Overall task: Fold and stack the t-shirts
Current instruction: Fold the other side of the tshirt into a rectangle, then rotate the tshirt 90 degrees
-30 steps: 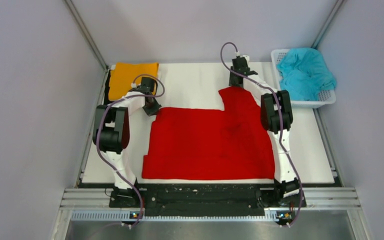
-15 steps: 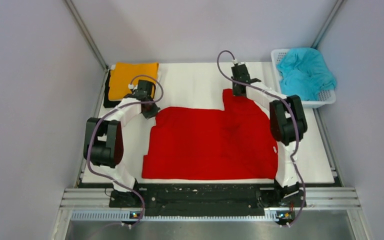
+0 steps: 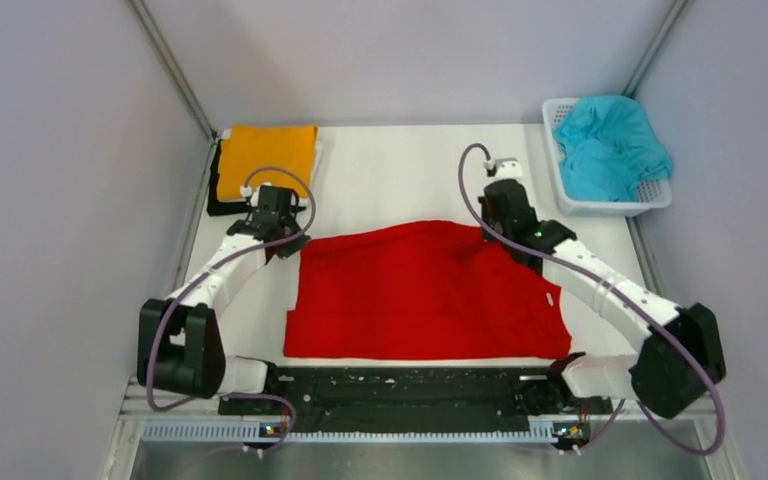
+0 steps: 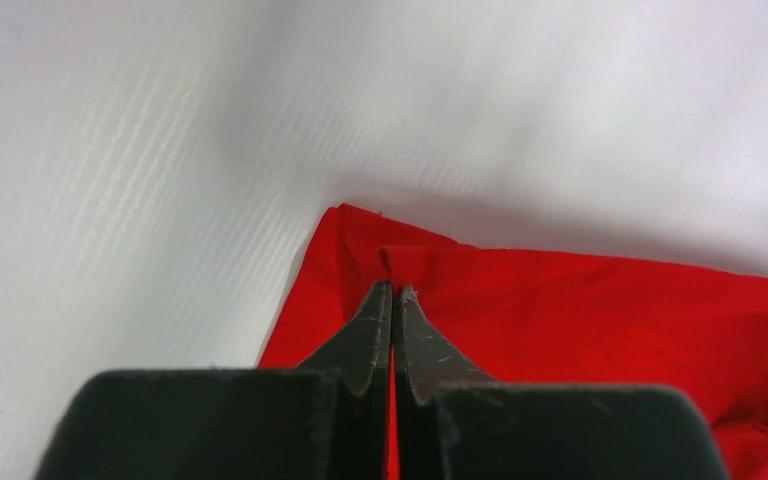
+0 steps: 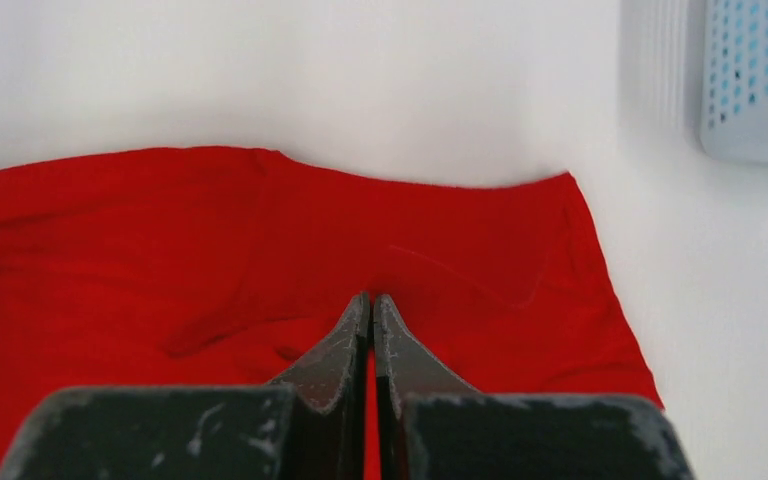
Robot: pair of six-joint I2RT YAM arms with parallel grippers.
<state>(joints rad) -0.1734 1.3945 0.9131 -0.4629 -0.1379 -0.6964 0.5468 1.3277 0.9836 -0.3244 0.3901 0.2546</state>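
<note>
Red t-shirt (image 3: 420, 295) lies spread centrally; orange t-shirt (image 3: 265, 155) folded far-left.

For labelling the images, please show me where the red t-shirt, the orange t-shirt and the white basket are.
red t-shirt (image 3: 420, 295): top external view, middle of the spread cloth.
orange t-shirt (image 3: 265, 155): top external view, centre of the folded cloth.
white basket (image 3: 615, 208): top external view, its near wall.

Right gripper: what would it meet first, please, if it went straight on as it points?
The red t-shirt, pinched at the right gripper's tips; beyond it, probably the white table.
</note>
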